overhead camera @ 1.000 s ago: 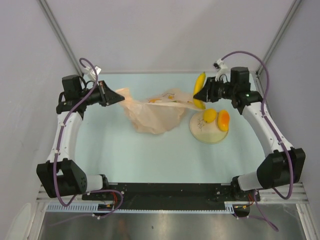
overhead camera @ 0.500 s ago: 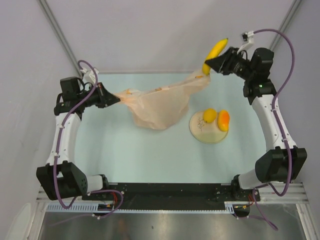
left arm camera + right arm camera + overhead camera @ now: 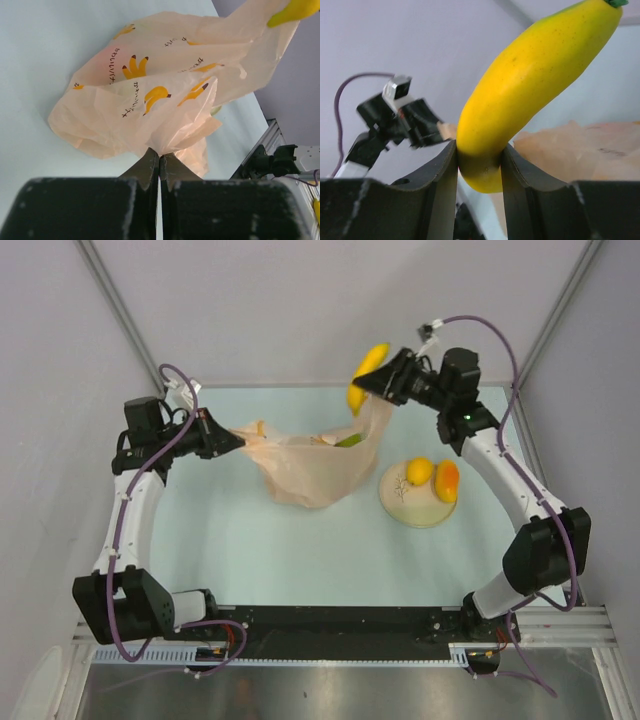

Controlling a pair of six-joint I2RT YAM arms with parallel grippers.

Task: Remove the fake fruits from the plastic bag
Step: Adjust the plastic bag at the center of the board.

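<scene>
worktop [image 3: 250, 540]: plastic bag [image 3: 310, 465] mid-surface. thin limp crinkly film, light; best taken by rim or handle. left end effector [image 3: 160, 162] pinched shut on its edge. green fruit [image 3: 347, 441] shows at bag mouth. plate [image 3: 415, 512] right of bag carries lemon [image 3: 420, 470], orange fruit [image 3: 447, 478]. banana [image 3: 535, 80]: rigid, glossy, likely slippery; right end effector [image 3: 479, 155] clamps its lower end, raised above bag. film drawn up toward it, maybe snagged.

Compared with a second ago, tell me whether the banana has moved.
Yes. The banana, clamped in the right gripper, has shifted up the view and leftward, away from the plate.
</scene>
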